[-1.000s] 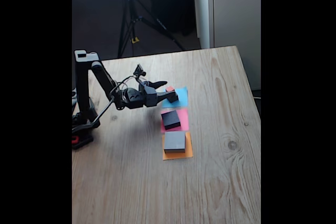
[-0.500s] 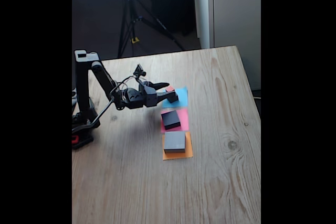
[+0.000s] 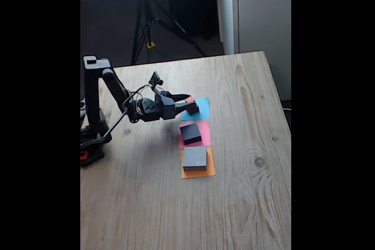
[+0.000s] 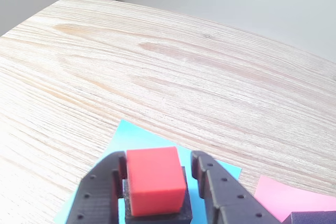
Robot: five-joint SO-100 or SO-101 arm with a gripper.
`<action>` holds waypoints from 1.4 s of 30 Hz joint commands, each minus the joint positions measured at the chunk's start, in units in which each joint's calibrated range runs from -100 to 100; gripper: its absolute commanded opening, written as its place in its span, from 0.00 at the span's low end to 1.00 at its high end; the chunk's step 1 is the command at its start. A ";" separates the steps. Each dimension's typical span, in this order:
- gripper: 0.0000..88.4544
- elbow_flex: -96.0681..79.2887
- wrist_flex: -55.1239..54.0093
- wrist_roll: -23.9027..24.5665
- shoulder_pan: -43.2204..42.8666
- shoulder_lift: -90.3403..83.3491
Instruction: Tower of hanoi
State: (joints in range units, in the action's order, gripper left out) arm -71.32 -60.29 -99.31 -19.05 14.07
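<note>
On the wooden table [image 4: 157, 66], a red cube [image 4: 153, 179] caps a dark block [image 4: 181, 211].

You've got a pale wood table [image 4: 173, 72], grain lines clear, matt w/ a soft sheen toward its far edge. On it, blue paper [image 4: 142, 139] lies flat & matt; pink paper [image 4: 286, 195] beside it looks the same finish. The red cube [image 4: 154, 180] reads as smooth matt plastic, sat on a dark grey block [image 4: 181, 211] w/ a slightly rougher, printed-looking face. Gripper [image 4: 157, 182] fingers [image 4: 102, 192] either side of the cube: black matt plastic, small round screw holes, faintly grainy.
</note>
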 commanded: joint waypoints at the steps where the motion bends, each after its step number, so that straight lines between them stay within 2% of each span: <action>1: 0.08 0.41 -0.54 -0.69 -0.13 -0.21; 20: 0.06 -1.32 -0.70 -0.69 -1.22 -1.73; 29: 0.05 -1.68 5.13 0.64 -1.30 -10.66; 36: 0.04 -1.32 17.03 4.66 -1.97 -23.60; 42: 0.04 1.86 38.31 11.01 -2.47 -40.71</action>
State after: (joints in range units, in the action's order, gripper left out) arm -72.71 -31.87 -90.97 -21.01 -16.63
